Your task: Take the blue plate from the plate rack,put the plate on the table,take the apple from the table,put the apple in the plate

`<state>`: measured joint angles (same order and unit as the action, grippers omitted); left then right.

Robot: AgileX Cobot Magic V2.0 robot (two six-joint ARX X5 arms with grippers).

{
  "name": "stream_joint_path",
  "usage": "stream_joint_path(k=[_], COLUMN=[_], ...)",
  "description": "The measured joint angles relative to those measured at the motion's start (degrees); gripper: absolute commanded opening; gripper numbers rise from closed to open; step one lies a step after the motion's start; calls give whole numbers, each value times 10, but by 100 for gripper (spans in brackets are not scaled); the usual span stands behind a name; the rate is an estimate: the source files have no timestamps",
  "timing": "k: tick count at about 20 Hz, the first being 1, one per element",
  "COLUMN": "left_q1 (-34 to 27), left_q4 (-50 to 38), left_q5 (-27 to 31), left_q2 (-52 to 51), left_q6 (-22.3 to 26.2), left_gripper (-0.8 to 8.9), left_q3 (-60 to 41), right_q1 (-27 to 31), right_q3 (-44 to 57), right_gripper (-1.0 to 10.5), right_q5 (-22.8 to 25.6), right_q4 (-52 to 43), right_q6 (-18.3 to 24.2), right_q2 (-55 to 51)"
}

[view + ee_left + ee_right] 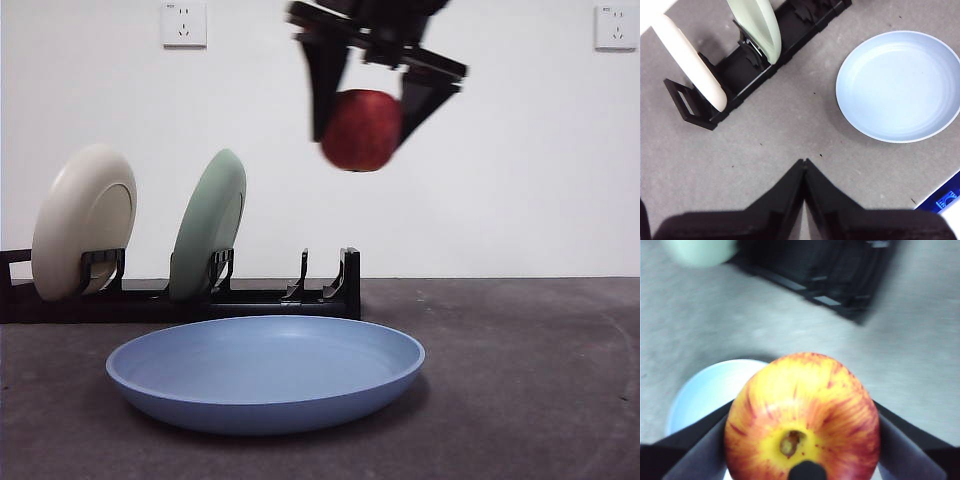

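The blue plate [265,372] lies flat on the dark grey table [530,380], just in front of the black plate rack [250,295]. High above the plate's right half hangs the red apple [361,130], held between the jaws of my right gripper [365,115], which is shut on it. In the right wrist view the apple [802,417] fills the space between the jaws, stem dimple facing the camera, with the plate [710,387] partly hidden below it. My left gripper [804,165] is shut and empty, hovering over bare table away from the plate [897,85].
A cream-white plate [83,220] and a pale green plate [208,225] stand upright in the rack; its right-hand slot [325,275] holds nothing. A white wall with two sockets stands behind. A blue and white object [945,200] sits at the left wrist view's edge.
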<state>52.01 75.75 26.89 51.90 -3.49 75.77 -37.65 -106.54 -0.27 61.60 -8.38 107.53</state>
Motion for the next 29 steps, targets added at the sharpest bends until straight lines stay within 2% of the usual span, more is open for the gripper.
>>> stream_joint_path(k=[2,7,15,20,21,23,25,27,29], left_q1=[-1,-1,-1,-1,-1,-1,-1,-1,-1], left_q4=[0,0,0,0,0,0,0,0,0], left_q5=[0,0,-20,-20,-20,-20,-20,-20,-20], left_q2=[-14,-26,-30,-30,-30,-30,-30,-30,-30], left_q6=[1,-2,-45,-53,-56,-61,-63,-67,-67], left_gripper=[-4,-4,-4,-4,-4,-4,-4,-4,-4], left_q3=[0,0,0,0,0,0,0,0,0], right_q1=[-46,-158,-152,-154,-154,-154,-154,-154,-154], right_q3=[45,191,334,355,355,355,355,355,355], right_gripper=[0,-1,-1,4,27,199,294,447,514], right_q5=[28,26,32,27,26,27,27,27,27], right_q4=[-44,-203,-338,-365,-365,-365,-365,-365,-364], right_q6=[-22,-58,-101,-105,-105,-105,-105,-105,-105], right_q2=[0,2,2,-2,-2,-2,-2,-2,-2])
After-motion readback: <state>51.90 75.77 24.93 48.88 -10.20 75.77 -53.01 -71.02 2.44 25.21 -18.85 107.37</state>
